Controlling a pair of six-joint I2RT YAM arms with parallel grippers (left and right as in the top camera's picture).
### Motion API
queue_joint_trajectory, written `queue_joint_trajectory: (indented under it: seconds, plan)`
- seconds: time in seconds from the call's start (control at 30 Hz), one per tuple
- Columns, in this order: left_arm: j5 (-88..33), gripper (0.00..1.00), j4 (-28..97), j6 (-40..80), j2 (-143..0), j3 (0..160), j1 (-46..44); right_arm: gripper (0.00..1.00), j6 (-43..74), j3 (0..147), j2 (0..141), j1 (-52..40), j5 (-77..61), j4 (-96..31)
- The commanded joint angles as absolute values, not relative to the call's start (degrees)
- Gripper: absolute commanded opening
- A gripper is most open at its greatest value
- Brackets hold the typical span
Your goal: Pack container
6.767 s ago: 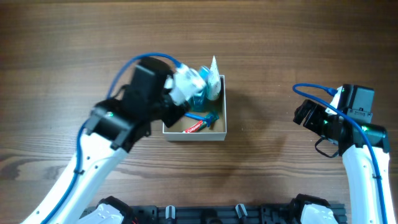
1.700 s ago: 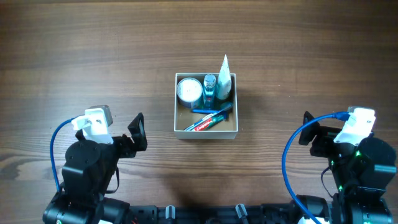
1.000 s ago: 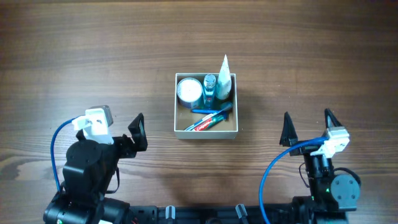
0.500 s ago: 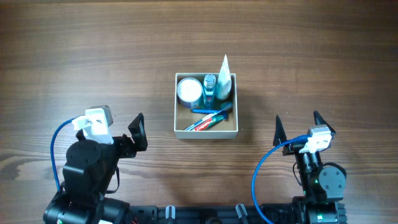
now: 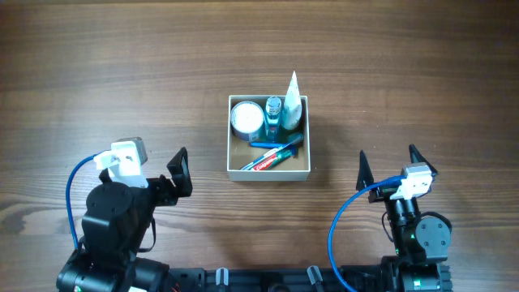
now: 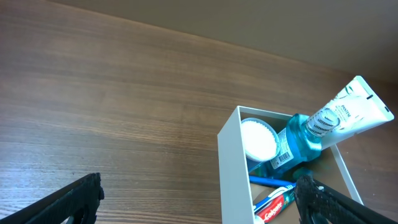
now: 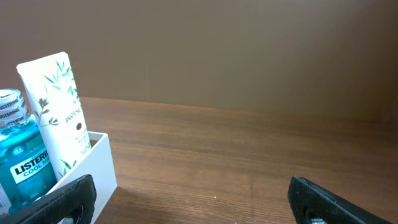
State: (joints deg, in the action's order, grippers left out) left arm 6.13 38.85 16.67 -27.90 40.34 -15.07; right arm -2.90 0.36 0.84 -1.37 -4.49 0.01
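The container (image 5: 268, 173) is a square white-walled box at the table's middle. Inside it stand a white round jar (image 5: 246, 120), a blue mouthwash bottle (image 5: 273, 116) and a white tube (image 5: 293, 100), with a toothpaste tube (image 5: 271, 159) and a blue toothbrush (image 5: 278, 144) lying flat. In the left wrist view the container (image 6: 235, 168) shows low on the right. My left gripper (image 6: 199, 190) rests open and empty at the front left, apart from the box. My right gripper (image 5: 389, 158) is open and empty at the front right; its view catches the container's corner (image 7: 93, 165).
Bare wood-grain table (image 5: 122, 73) surrounds the box on every side. Both arm bases and a black rail (image 5: 268, 280) line the front edge.
The left arm has left the container and folded back to the front left. The right arm has risen a little and shifted slightly left, then stayed still.
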Motion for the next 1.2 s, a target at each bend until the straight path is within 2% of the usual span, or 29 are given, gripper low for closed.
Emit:
queue_joint_trajectory:
  seconds: [0.0, 0.17, 0.27, 0.4, 0.5, 0.57, 0.7, 1.17]
  plan:
    - [6.00, 1.00, 41.21, 16.82, -27.31, 39.94, -14.31, 1.00, -2.96, 0.30, 0.21, -1.58, -5.15, 0.23]
    - [-2.17, 1.00, 40.40, 17.21, -20.51, 30.85, -2.76, 1.00, -2.98, 0.32, 0.21, -1.58, -5.15, 0.23]
    - [-1.83, 1.00, 29.69, 17.04, -13.32, 20.64, 1.13, 1.00, -2.98, 0.30, 0.21, -1.58, -5.15, 0.23]
    - [4.38, 1.00, 0.99, 16.73, -6.59, 7.99, 3.36, 1.00, -2.98, 0.30, 0.21, -1.58, -5.15, 0.23]
    - [6.20, 1.00, -7.05, 14.26, -4.58, 3.20, 3.36, 1.00, -2.96, 0.32, 0.21, -1.58, -5.15, 0.23]
    - [5.37, 1.00, -6.26, 13.45, -2.85, 0.82, 3.33, 1.00, -2.98, 0.32, 0.21, -1.58, -5.15, 0.23]
    - [-0.82, 1.00, 4.49, 11.31, -0.51, 0.32, 3.27, 1.00, -2.98, 0.32, 0.21, -1.58, -5.15, 0.23]
    - [-2.96, 1.00, 4.32, 10.04, -0.54, 0.32, 0.84, 1.00, -2.98, 0.30, 0.21, -1.58, -5.15, 0.23]
